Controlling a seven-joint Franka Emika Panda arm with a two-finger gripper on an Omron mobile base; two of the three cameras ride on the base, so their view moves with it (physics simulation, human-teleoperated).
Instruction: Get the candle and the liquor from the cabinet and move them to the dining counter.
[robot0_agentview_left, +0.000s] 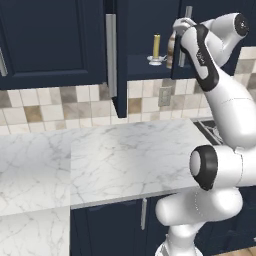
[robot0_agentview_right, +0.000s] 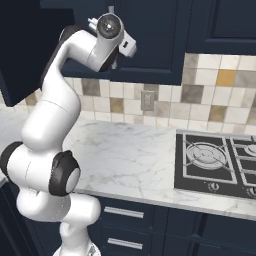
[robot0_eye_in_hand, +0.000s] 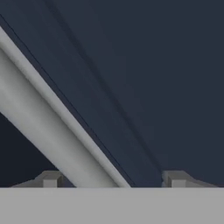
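A: Spot the candle (robot0_agentview_left: 156, 46) yet?

B: Yes. Stands upright on the shelf inside the cabinet (robot0_agentview_left: 50, 40), on its little white holder, above the tiled wall.

A: And the liquor (robot0_agentview_left: 170, 53)?

B: Just beside the candle on the same shelf, on the side nearer the arm. Partly hidden behind the white hand, so only part of the pale, brown-banded bottle to go on.

A: Where to look for the gripper (robot0_agentview_left: 180, 24)?

B: Up at the cabinet, level with the bottle's top, right against a navy door (robot0_eye_in_hand: 153, 65). Touches neither candle nor bottle.

A: Fingers?

B: Spread wide. Seen from the hand camera, straddle a long silver bar handle (robot0_eye_in_hand: 57, 127) that runs slantwise between the two fingertips (robot0_eye_in_hand: 49, 178), with a sliver of gap on either side. Not clamped on it.

A: Other door?

B: Swung out, edge-on (robot0_agentview_left: 120, 75), over the marble worktop (robot0_agentview_left: 125, 150).

A: Anything else close by?

B: Black gas hob (robot0_agentview_right: 215, 160) set into that worktop, off to the arm's right.
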